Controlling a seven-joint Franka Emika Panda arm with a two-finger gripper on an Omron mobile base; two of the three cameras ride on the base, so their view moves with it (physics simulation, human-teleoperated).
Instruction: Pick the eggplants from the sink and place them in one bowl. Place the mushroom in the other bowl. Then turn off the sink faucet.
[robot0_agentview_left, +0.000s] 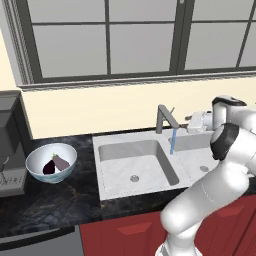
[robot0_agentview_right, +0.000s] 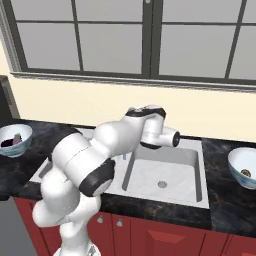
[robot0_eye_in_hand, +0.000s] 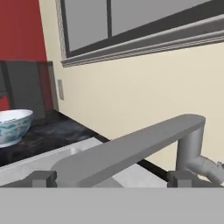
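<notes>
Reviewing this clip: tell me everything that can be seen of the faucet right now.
The faucet is grey metal: an upright post at the back rim of the sink, an angular spout slanting down over the divider, and a thin lever handle at the post. It is running; a blue stream of water falls from the spout tip. In the hand view the open end effector straddles the spout, its fingertips apart from it.

The faucet (robot0_eye_in_hand: 131, 151) is plain matte grey, its spout passing between the dark jaws' tips; a thin blue stream of water (robot0_agentview_left: 173, 141) falls from it. The sink (robot0_agentview_left: 120, 172) is pale grey-white. The bench (robot0_agentview_left: 55, 200) is black with faint gold veining. One bowl (robot0_agentview_left: 51, 163), white tinted blue, holds two eggplants (robot0_agentview_left: 56, 164), near-black purple and greyish-purple. Cabinet fronts (robot0_agentview_right: 165, 235) are red.
</notes>
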